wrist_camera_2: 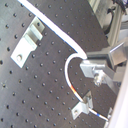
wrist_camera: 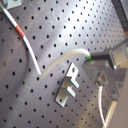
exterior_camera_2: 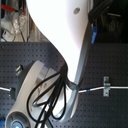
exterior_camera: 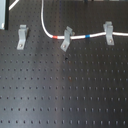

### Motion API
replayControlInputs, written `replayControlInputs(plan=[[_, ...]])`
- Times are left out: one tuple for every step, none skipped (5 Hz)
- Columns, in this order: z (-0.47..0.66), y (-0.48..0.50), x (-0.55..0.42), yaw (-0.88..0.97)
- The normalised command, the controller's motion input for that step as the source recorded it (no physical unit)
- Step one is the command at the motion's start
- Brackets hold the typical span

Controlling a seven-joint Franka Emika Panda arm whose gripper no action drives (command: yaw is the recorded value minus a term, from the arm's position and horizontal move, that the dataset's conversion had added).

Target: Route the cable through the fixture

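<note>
Cable point(exterior_camera: 75, 36) lying across two clips, third fixture point(exterior_camera: 22, 37) apart, hand point(wrist_camera_2: 95, 70) pinching cable partway along

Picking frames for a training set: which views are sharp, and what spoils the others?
First exterior view: soft blur, but the cable and clips read clearly. Second exterior view: the arm blocks most of the board and glares white. Both wrist views: slightly blurred, with sheen on the board.

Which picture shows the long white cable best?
The first exterior view. The cable runs unblocked across the board, with its red band and blue band both showing. In the second exterior view the arm hides most of it. Both wrist views show only part of it.
</note>
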Motion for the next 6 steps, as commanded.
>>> replayControlInputs(plan=[[0.0, -0.001, 0.006, -0.05], [0.0, 0.024, -0.001, -0.06], [0.0, 0.0, 0.0, 0.0], [0.0, 0.043, 0.005, 0.0], [0.29, 0.049, 0.005, -0.12], [0.45, 0.014, 0.002, -0.14]])
